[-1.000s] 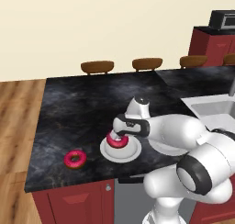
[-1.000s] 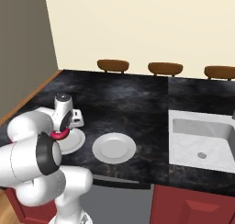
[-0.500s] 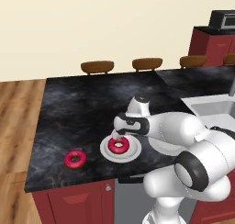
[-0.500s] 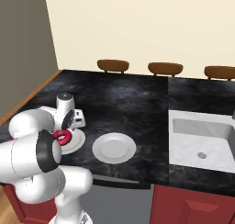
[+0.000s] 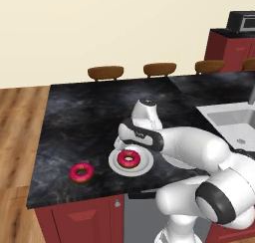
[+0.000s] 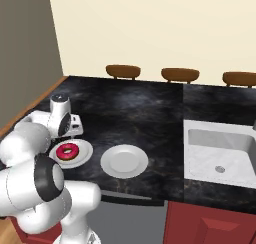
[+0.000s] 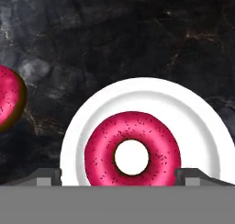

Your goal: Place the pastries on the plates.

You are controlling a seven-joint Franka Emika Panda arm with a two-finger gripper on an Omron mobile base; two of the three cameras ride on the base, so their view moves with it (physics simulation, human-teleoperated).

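Observation:
One pink-iced donut lies flat in the middle of the left white plate. Just above it my gripper is open, with a fingertip on each side of the donut and apart from it. The second donut rests on the black counter to the left of that plate. To the plate's right the second white plate holds nothing.
The black marble counter ends close in front of the plates. A sink is set into it at the right. Several brown stools stand along the far side.
The donut came down from the gripper onto the left plate and was let go. The gripper has since opened and lifted slightly off it.

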